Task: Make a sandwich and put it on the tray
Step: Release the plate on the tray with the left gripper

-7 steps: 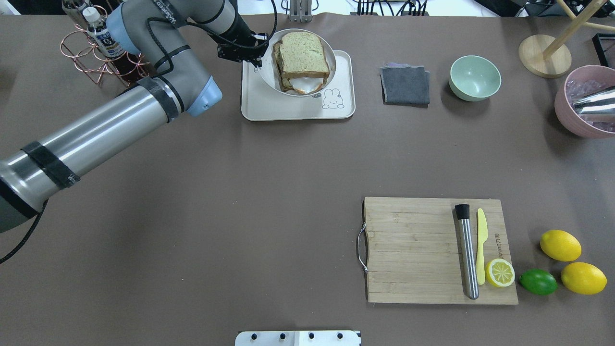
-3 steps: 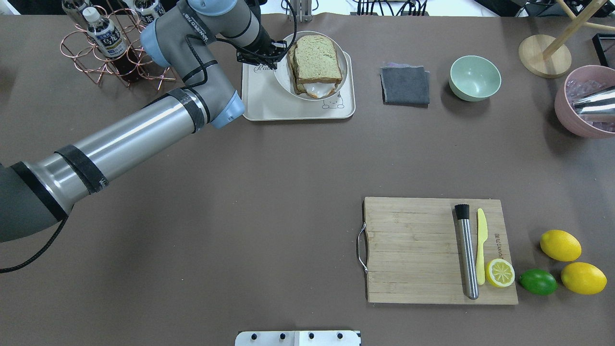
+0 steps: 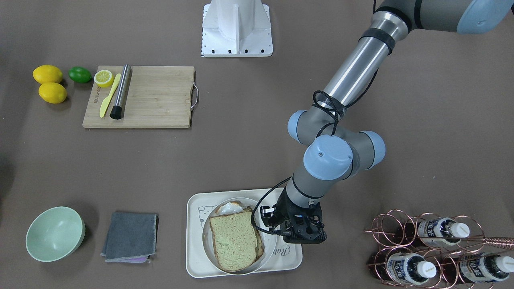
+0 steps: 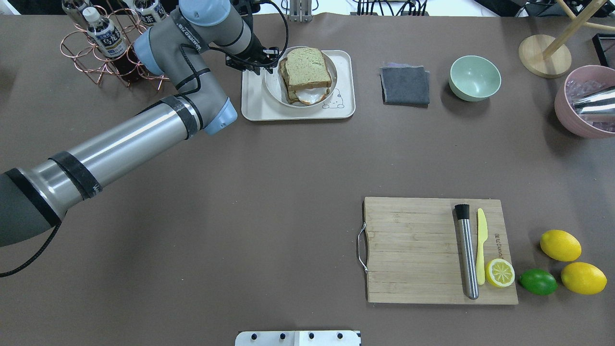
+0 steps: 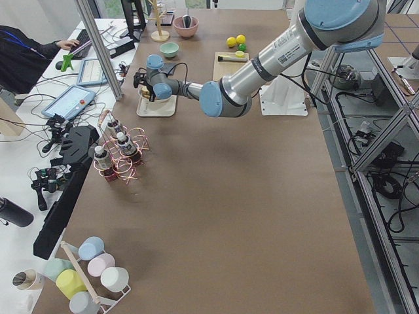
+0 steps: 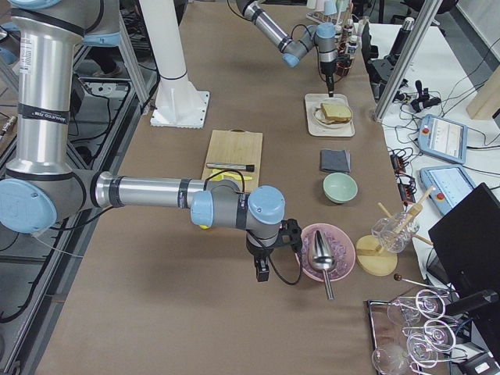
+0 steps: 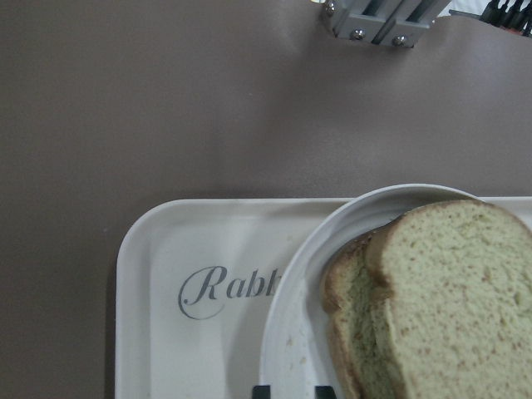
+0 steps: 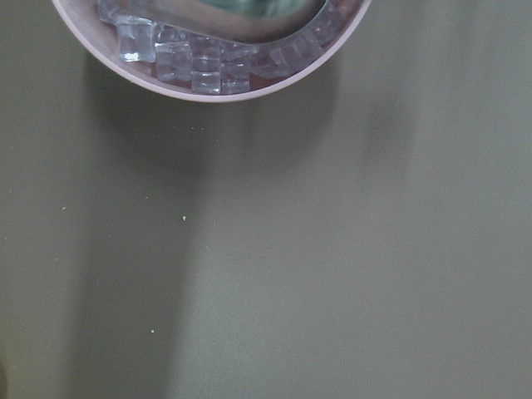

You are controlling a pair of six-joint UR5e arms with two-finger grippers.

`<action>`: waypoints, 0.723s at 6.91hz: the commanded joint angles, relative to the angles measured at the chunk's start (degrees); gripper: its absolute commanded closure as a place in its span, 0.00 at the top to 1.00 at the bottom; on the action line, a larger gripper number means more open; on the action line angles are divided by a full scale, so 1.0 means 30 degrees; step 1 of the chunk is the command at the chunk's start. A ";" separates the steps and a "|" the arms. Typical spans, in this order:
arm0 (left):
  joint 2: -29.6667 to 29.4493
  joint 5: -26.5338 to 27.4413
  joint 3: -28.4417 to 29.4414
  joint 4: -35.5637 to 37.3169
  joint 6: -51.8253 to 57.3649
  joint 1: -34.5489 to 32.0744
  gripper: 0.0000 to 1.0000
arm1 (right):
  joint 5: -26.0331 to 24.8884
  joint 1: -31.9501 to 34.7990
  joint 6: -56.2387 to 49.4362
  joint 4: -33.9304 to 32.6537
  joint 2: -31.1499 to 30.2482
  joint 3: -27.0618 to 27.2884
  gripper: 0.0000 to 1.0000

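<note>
So the sandwich is sitting on a round white plate, and the plate is on the tray, up in the top middle of the overhead view. You can see 2 bread slices stacked a bit crooked, with the white of the egg poking out at the lower edge of the stack. The tray's bear drawing peeks out just below the plate.

The left end effector is right at the plate's left rim in the overhead view, so the sandwich lies just to its right, close but not touching. In the left wrist view only the 2 dark fingertips show at the bottom edge, with a narrow gap and the plate's rim between them: 1 on the outside wall, 1 inside the plate. Looks to me like it's letting go of that rim. The sandwich fills the lower right of that view, and the "Rabl" part of the script shows on the bare tray to the left.

The right end effector only turns up in the right side view, low in the frame next to the pink bowl, well away from the tray. Can't tell how wide it is, but it's empty. Its wrist camera just shows the bowl's ice cubes at the top and bare tabletop below.
</note>
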 commanded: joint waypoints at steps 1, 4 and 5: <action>0.0846 -0.0014 -0.1302 0.0020 0.0218 -0.0020 0.98 | 0.0000 0.0000 0.0000 0.0000 0.0000 -0.0032 1.00; 0.5458 -0.0305 -0.8135 0.1300 0.0219 -0.0166 0.98 | -0.0029 0.0000 -0.0029 0.0000 0.0000 -0.0062 1.00; 0.7017 -0.1873 -1.0864 0.3195 0.0248 -0.0659 0.98 | -0.0029 0.0000 -0.0058 0.0029 0.0000 -0.0062 1.00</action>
